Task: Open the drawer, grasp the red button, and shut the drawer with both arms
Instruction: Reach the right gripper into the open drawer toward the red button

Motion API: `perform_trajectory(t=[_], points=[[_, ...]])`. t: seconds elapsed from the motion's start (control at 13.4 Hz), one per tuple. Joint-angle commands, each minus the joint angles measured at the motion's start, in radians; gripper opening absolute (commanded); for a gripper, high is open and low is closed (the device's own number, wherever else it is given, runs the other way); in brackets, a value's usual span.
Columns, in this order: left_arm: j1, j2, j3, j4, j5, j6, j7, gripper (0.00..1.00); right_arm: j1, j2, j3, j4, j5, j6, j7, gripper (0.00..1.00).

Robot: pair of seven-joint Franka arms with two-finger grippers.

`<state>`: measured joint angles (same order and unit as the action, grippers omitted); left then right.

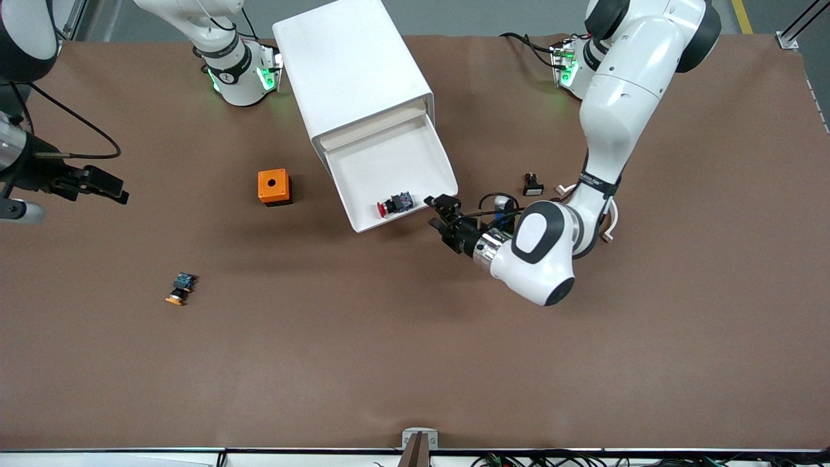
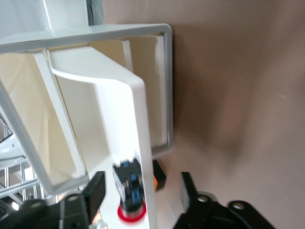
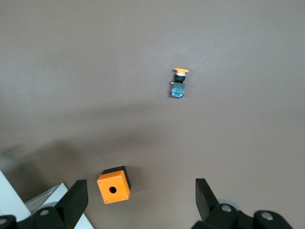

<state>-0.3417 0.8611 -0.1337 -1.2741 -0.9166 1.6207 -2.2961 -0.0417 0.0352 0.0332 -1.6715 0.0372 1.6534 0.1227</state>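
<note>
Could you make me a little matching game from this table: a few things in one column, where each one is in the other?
Things:
1. red button
2. orange-capped button
3. orange box
4. left gripper

Places:
A. on the bare table, nearest the front camera
B. at the open drawer's front rim
C. inside the open drawer
D. on the table beside the cabinet

Pairs: 1-C, 2-A, 3-D, 4-B

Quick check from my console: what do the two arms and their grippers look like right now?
Both arms are glossy white with black joint rings; green lights glow at their bases. The left gripper is black with two fingers, a silver wrist ring and looping black cables. The right gripper is also black, trailing a black cable.
</note>
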Motion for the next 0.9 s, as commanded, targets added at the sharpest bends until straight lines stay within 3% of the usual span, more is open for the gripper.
perform_trajectory(t=[0.0,0.37,0.82], points=[[0.087,-0.031,-0.004,0.016,0.097,-0.012,0.061,0.99,0.104,0.026,0.001,-0.002,-0.002,0.008,0.231,1.00],[0.124,-0.099,-0.006,0.027,0.414,-0.013,0.240,0.99,0.276,0.075,0.001,-0.002,0.000,0.060,0.599,1.00],[0.106,-0.206,-0.021,0.022,0.712,-0.013,0.654,0.99,0.518,0.134,0.001,-0.049,0.036,0.191,1.088,1.00]])
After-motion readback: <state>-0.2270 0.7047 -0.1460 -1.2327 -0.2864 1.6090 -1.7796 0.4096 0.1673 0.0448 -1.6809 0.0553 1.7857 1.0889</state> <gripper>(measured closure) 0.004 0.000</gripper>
